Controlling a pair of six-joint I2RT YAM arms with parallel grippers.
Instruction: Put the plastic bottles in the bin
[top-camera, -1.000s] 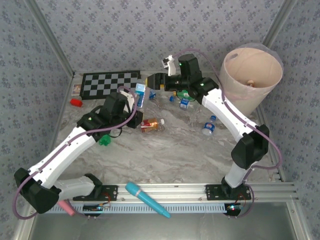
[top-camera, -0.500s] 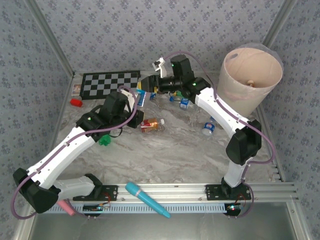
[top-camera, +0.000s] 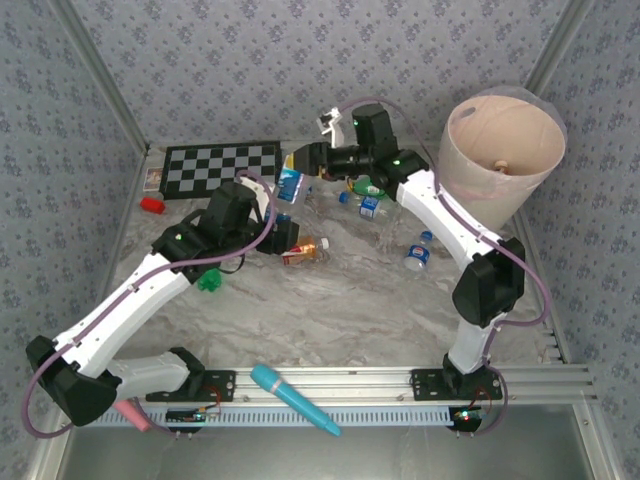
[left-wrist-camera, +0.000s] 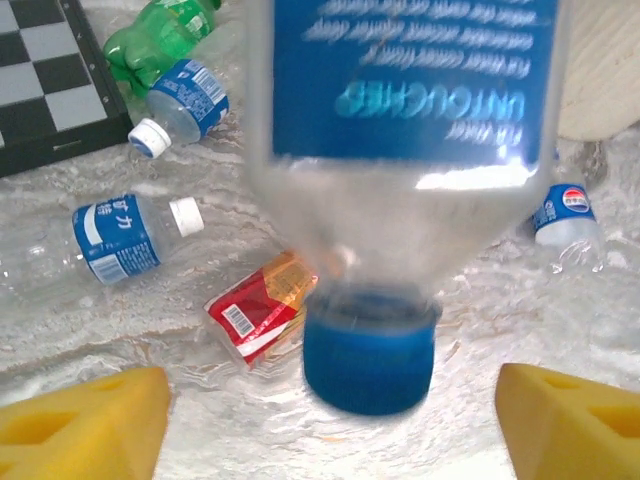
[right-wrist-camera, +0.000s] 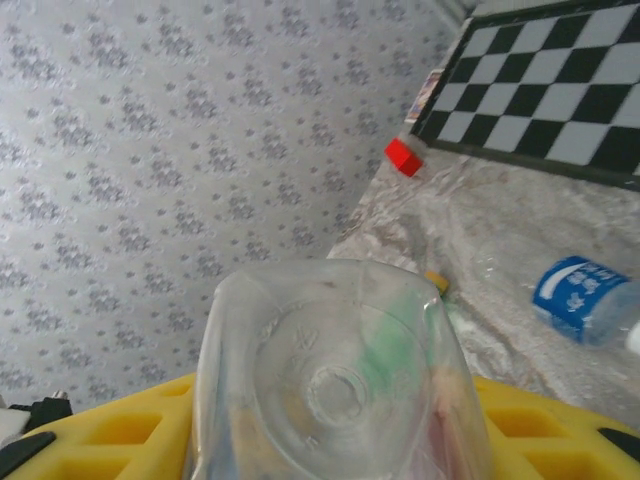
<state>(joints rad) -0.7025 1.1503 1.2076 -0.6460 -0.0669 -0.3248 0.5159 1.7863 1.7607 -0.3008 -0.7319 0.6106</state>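
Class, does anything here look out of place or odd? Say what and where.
A blue-labelled bottle hangs off the table: cap end inside the open left gripper, base in the right gripper. A teal microphone lies on the near rail.

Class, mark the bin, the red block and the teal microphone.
bin (top-camera: 500, 125), overhead view, inner wall.
red block (top-camera: 152, 205), overhead view, top face.
teal microphone (top-camera: 295, 400), overhead view, mid-handle.

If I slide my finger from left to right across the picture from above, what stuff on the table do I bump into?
small red block → small green thing → teal microphone → blue-label bottle lying alone → big pink-beige bin
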